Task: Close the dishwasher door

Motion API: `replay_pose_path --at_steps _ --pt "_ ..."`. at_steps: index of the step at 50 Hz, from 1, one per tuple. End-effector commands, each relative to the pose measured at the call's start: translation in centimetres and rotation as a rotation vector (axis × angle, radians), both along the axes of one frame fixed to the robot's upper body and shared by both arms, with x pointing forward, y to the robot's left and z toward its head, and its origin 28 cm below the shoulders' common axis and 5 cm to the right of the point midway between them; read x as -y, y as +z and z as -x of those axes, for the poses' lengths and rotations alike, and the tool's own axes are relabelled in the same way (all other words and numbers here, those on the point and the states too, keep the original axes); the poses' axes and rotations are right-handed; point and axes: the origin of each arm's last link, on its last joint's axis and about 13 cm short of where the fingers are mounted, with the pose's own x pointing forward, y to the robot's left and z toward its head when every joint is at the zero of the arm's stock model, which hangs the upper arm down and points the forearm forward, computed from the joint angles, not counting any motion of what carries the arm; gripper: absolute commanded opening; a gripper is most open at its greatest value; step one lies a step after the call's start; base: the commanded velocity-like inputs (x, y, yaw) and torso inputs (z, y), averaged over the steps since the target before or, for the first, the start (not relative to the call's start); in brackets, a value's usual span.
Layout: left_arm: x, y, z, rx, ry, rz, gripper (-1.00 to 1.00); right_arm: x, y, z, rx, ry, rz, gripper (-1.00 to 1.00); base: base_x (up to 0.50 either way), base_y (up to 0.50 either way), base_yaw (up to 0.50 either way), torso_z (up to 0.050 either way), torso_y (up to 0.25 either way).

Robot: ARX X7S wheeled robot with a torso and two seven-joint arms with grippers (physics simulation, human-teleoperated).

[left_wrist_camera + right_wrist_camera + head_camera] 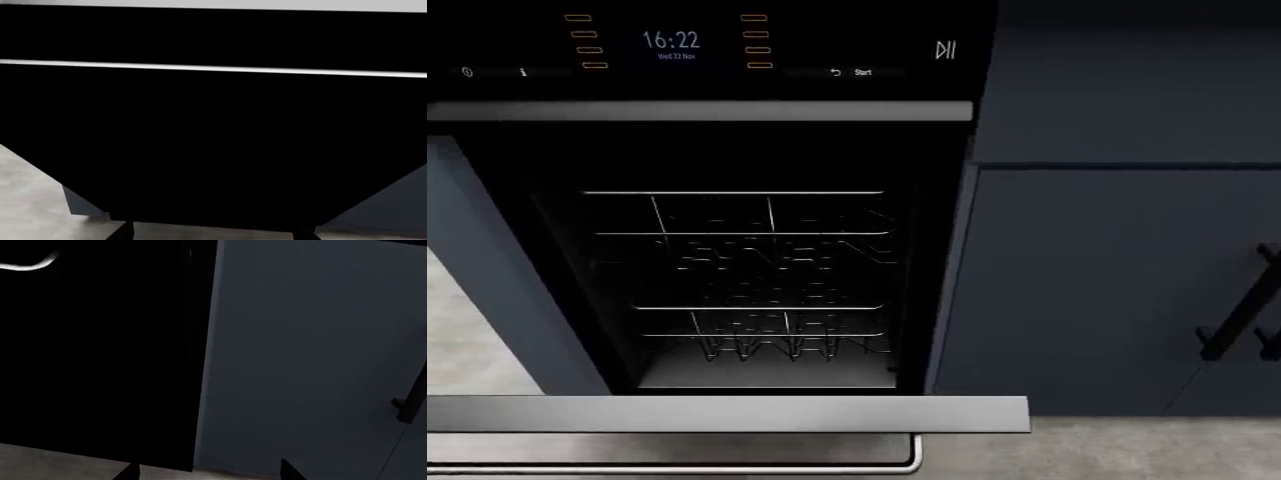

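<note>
The dishwasher door (727, 415) hangs open and lowered. In the head view its pale grey edge runs across the front, with the slim handle bar (827, 467) below it. Behind it the dark cavity with wire racks (761, 290) is exposed. In the left wrist view the door's glossy black outer face (213, 140) fills the picture, crossed by the bright handle bar (213, 68). My left gripper (215, 234) is open, close to that face, with nothing between its fingertips. My right gripper (210, 472) is also open and empty, facing the door's black side edge (100, 365). Neither gripper shows in the head view.
A control strip with a clock display (671, 41) sits above the cavity. Navy cabinet doors (1108, 280) with a black vertical handle (1234, 330) stand to the right, and one navy door (313, 355) shows in the right wrist view. Grey floor (33, 200) lies below.
</note>
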Motion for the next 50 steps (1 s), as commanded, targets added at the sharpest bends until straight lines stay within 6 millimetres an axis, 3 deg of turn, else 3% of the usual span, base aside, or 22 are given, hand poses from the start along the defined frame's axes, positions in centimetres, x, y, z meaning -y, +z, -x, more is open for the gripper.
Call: replay_pose_path --at_steps 1,50 --pt "0.02 -0.02 0.01 0.000 0.001 0.000 1.00 0.04 -0.01 -0.08 0.000 -0.001 0.000 1.00 0.00 0.23 0.00 0.000 0.000" --pt "-0.02 -0.04 0.07 -0.001 0.002 0.000 1.00 0.01 0.00 -0.04 -0.001 0.001 -0.002 1.00 0.00 0.23 0.00 0.000 0.000"
